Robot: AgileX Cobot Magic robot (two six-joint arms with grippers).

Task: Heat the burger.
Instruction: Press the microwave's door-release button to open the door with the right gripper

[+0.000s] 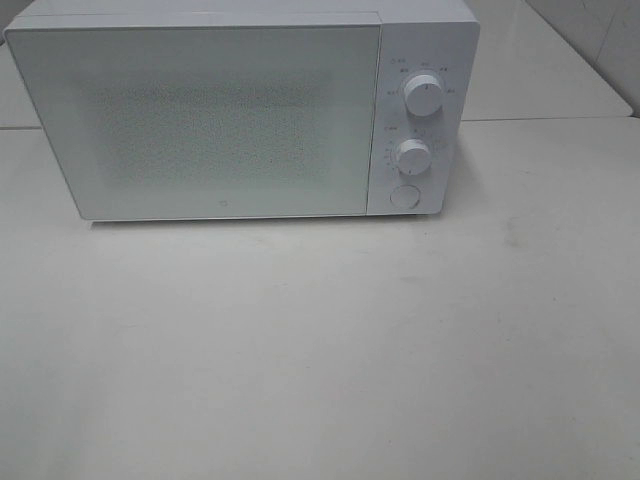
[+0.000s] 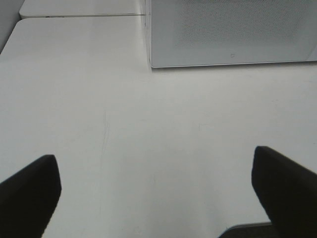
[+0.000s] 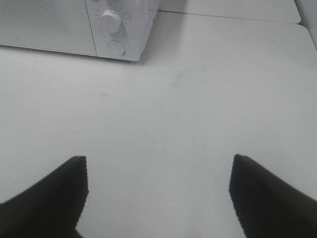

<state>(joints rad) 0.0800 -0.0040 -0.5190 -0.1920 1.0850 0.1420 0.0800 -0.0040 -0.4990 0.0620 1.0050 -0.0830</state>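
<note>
One wide white tabletop (image 1: 320, 360) was seen, w/ a white microwave (image 1: 245, 115) set at its far side and its door (image 1: 195, 120) shut. No burger was found in any view; whether it sat behind the frosted door couldn't be told. The left gripper (image 2: 154, 161) and right gripper (image 3: 158, 161) were poised low over bare tabletop in front of the microwave, jaws spread wide on both, nothing gripped.

Judged step: door to be opened or, if the burger was inside, heat to be set. For the door, the round button (image 1: 405, 195) would best be pressed square-on from the right side, nearer the control panel, w/ jaws closed first so one tip lands on it. For heating, the upper knob (image 1: 424, 97) & lower knob (image 1: 412, 155) should be pinched centred and turned slowly, w/o the oven being shoved back.
</note>
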